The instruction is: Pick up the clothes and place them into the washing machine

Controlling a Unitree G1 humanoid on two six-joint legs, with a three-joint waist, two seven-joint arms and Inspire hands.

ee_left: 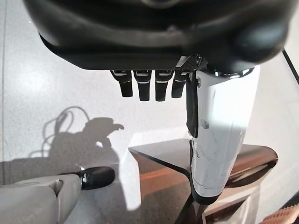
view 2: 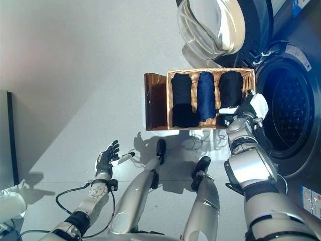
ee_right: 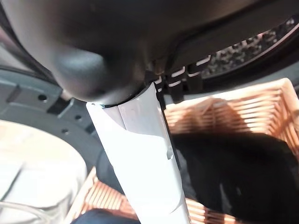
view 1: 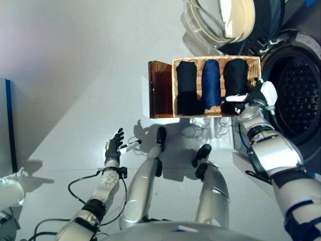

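Note:
A wicker basket [view 1: 215, 59] stands raised above the grey floor and holds three folded clothes side by side: a dark navy one [view 1: 186, 83], a blue one [view 1: 211, 83] and a black one [view 1: 234, 75]. My right hand [view 1: 258, 96] hovers at the basket's right near corner, just over the black garment [ee_right: 243, 172]. It is open, with its white-covered thumb [ee_right: 145, 154] stretched out across the cloth and nothing in its grasp. My left hand [view 1: 114, 145] hangs low over the floor at the lower left, open and empty, its fingers [ee_left: 147, 86] straight.
The washing machine's drum [view 1: 296, 90] gapes right beside the basket, with its round glass door [view 1: 220, 20] swung open behind. A brown panel [view 1: 160, 90] leans on the basket's left side. A white object [view 1: 10, 193] and a dark board [view 1: 9, 125] sit at the far left.

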